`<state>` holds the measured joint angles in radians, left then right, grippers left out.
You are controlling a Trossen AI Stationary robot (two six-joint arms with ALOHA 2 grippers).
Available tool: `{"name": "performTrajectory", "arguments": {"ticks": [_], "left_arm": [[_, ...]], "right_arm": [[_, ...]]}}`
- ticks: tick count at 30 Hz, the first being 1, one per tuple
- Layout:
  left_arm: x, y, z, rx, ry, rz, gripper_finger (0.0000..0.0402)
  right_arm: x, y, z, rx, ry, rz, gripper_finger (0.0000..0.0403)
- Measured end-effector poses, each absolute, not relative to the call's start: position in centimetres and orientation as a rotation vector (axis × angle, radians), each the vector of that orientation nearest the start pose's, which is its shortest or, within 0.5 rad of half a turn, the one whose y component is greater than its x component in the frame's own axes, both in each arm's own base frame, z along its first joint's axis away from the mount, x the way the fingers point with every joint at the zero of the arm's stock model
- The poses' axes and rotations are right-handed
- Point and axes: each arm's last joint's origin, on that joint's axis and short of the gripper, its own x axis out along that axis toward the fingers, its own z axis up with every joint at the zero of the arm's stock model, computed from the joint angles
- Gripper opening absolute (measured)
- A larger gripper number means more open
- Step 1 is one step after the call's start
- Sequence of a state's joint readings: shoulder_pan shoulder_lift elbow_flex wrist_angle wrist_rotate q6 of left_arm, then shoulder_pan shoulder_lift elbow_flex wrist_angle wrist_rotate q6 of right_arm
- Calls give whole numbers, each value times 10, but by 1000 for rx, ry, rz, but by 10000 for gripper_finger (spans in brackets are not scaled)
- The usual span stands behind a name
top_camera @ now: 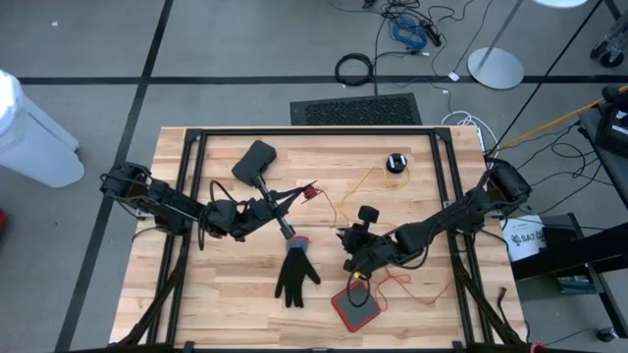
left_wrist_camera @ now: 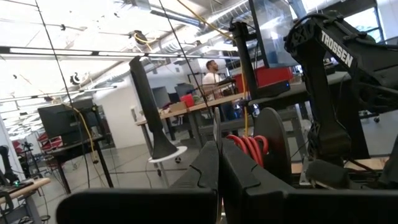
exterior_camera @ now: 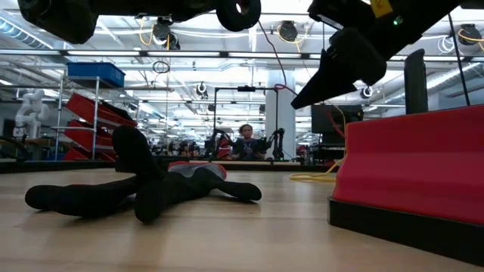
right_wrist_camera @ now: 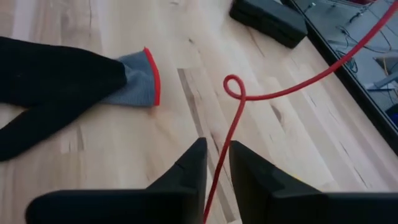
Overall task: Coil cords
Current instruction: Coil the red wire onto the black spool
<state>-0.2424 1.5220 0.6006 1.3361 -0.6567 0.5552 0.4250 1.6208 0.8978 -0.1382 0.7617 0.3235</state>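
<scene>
Cords point(top_camera: 355, 186) on wood table point(top_camera: 432, 294), lab behind

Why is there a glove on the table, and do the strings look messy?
The black glove lies flat mid-table with no partner, odd beside cords. The yellow cord sprawls loose from the black puck instead of coiled. A red cord has a little kink loop and runs between the right tool's fingers.
</scene>
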Motion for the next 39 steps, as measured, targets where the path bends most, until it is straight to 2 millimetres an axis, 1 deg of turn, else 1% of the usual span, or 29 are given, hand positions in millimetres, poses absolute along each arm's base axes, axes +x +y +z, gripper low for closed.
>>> {"name": "performTrajectory", "arguments": {"ticks": [3, 7, 10, 15, 21, 30, 39], "left_arm": [[282, -52, 245, 359, -251, 498, 0], [282, -52, 245, 358, -251, 498, 0], [282, -52, 245, 358, -251, 498, 0], [282, -52, 245, 358, -251, 498, 0], [282, -51, 245, 355, -255, 499, 0], [282, -45, 249, 244, -330, 463, 0], [283, -41, 249, 233, -331, 473, 0]], "right_arm": [[294, 112, 182, -169, 656, -418, 64], [295, 112, 181, -167, 660, -419, 54], [295, 111, 181, -168, 661, -421, 40], [293, 112, 180, -182, 675, -419, 4], [285, 117, 175, -149, 730, -418, 1], [285, 122, 164, -148, 759, -421, 1], [280, 129, 163, -164, 763, -405, 0]]}}
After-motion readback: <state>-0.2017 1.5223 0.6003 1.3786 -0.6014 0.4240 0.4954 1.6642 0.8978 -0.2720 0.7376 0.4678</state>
